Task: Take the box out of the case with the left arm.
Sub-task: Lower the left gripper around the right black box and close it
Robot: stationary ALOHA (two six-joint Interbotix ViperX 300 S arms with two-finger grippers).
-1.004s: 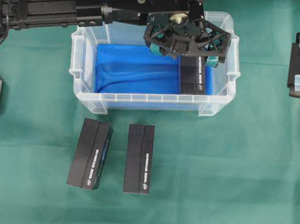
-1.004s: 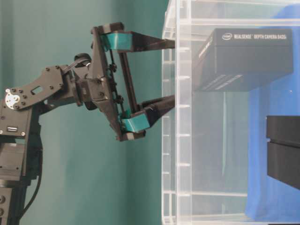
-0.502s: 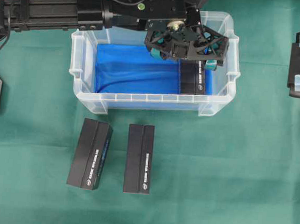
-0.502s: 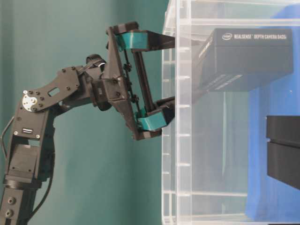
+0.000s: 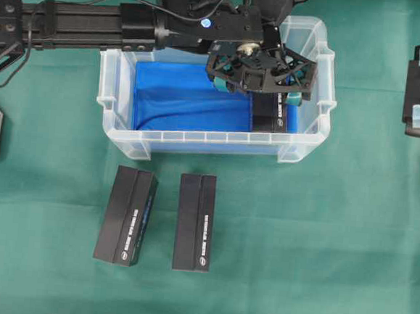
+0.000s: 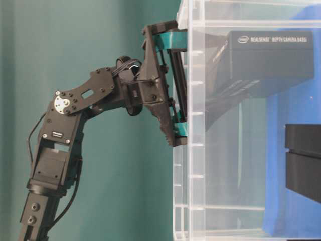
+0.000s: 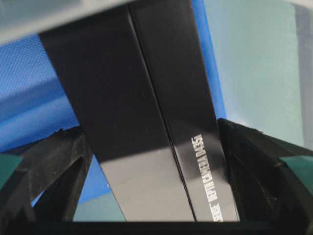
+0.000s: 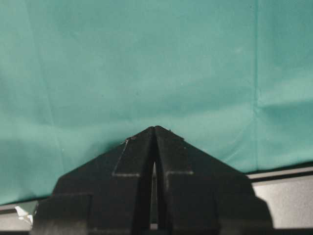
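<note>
One box (image 5: 270, 117) lies at the right end of the case (image 5: 120, 99) in the overhead view, under the left gripper (image 5: 263, 80), whose jaws stand apart. Two more boxes (image 5: 125, 215) lie on the green cloth (image 5: 319, 246) outside. At table level the fingers dip inside the wall. The left wrist view shows a finger on either side of the box, contact unclear. The right gripper (image 8: 154, 147) is pressed together.

I see the case (image 5: 313, 100) as clear, smooth plastic with a shiny blue liner (image 5: 185, 97). The box (image 7: 146, 122) looks like black card, faintly glossy. The green cloth (image 5: 320, 231) beneath is matt and creased.
</note>
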